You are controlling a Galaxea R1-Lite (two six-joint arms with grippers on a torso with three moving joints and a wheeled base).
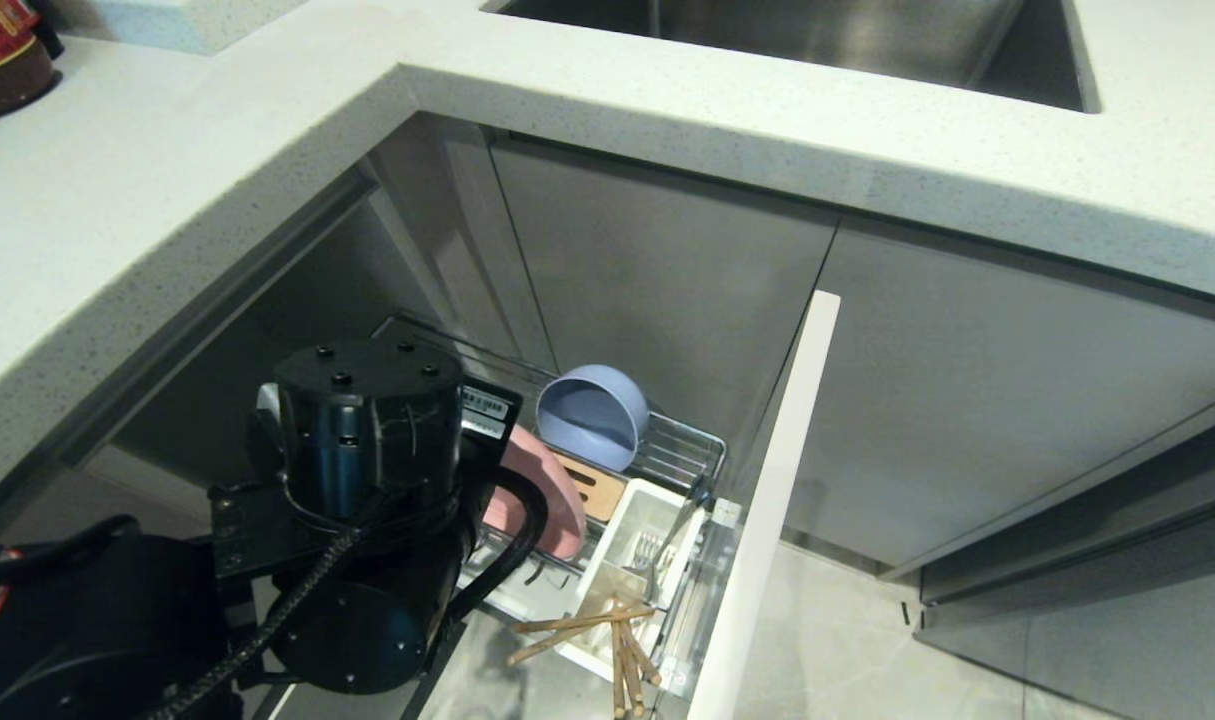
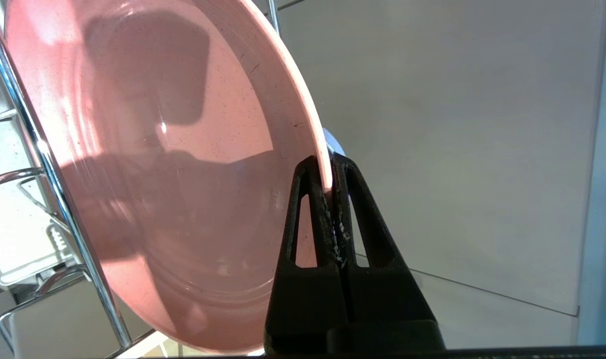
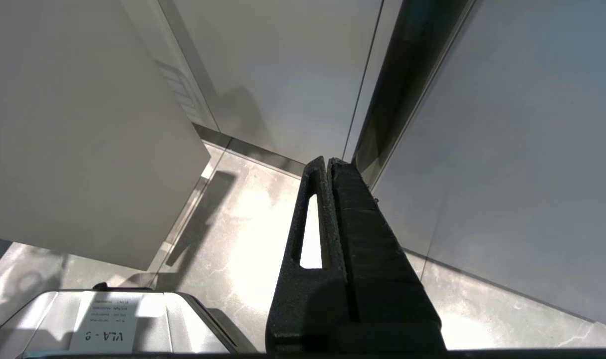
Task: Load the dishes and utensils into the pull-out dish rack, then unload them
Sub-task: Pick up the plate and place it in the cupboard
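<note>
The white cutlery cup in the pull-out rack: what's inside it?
A silver fork stands in the white cup, and wooden chopsticks poke out nearer the camera. The cup's bottom is hidden.

- In my right wrist view I read "VLA - 9" on a white label, printed upside down as the camera shows it; it sits on top of a pale grey housing just beside the base of the right gripper.
- In my head view a white barcode sticker sits on the left arm's wrist; its print is too small for me to read.
- The jar on the countertop, well away from that wrist, has a red label with characters I cannot make out.
</note>
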